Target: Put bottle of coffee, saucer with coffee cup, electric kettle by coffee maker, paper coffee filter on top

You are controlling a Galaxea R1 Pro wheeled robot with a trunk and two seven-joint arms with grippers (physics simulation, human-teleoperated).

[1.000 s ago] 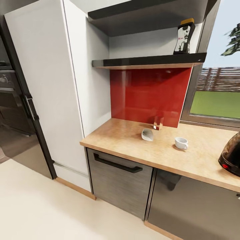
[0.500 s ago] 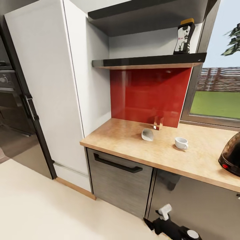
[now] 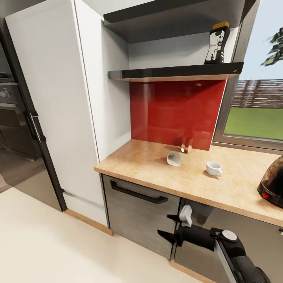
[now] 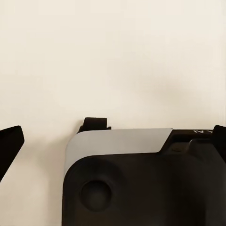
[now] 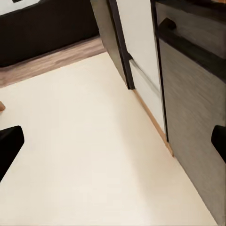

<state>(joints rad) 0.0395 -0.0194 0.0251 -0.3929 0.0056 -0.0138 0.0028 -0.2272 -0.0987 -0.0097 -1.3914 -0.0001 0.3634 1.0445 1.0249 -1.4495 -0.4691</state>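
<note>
White cup (image 3: 214, 168), red backsplash (image 3: 177, 114)

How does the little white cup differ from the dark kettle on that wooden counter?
The cup is small, plain white and opaque; the kettle is much bigger, rounded, dark and see-through, with a red switch. The cup shows whole, mid-counter; the kettle is cut off by the picture's right edge. Both stand upright on the counter.

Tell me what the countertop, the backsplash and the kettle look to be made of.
Countertop: light wood-grain, matte, probably laminate or wood; mottled tan pattern. Backsplash: glossy red panel, likely glass or acrylic; it mirrors things in front of it. Kettle: dark see-through body, apparently glass, on a black, likely plastic base.
</note>
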